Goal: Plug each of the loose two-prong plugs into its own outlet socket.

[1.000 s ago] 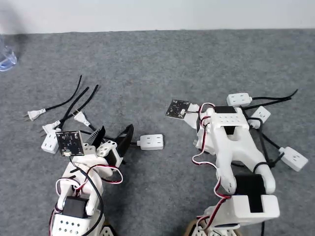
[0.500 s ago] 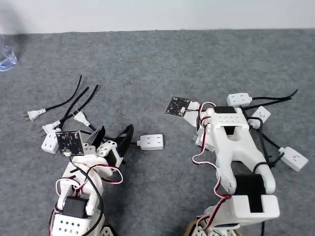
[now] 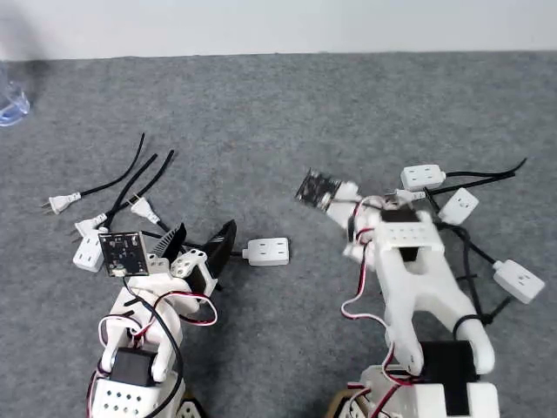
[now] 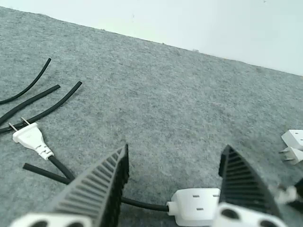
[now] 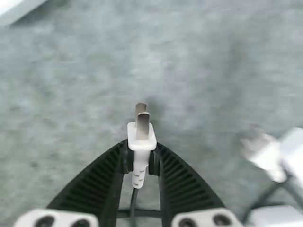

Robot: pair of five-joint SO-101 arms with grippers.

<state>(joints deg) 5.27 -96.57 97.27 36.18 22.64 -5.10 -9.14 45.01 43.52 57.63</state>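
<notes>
The white plug (image 5: 140,136) sits clamped between the two jaws of the right gripper (image 5: 140,149), its cord running back between them and its two prongs pointing forward, above the grey mat (image 3: 278,113); it is held in the air and touches no outlet. Compared with one second ago, the right arm (image 3: 409,261) has drawn back and its wrist has turned a little, so the plug has come slightly closer to the group of sockets (image 3: 424,177) lying at that side; I judge that the arm is lining the prongs up with one of them, but the insertion is not yet done. The left gripper (image 3: 198,238) has not moved at all; its jaws stand wide apart and empty, just short of another socket (image 3: 266,252) on its cord. Farther to the left the loose plugs (image 3: 57,205) lie as before, untouched; so most of the task, in my opinion, is still ahead.
</notes>
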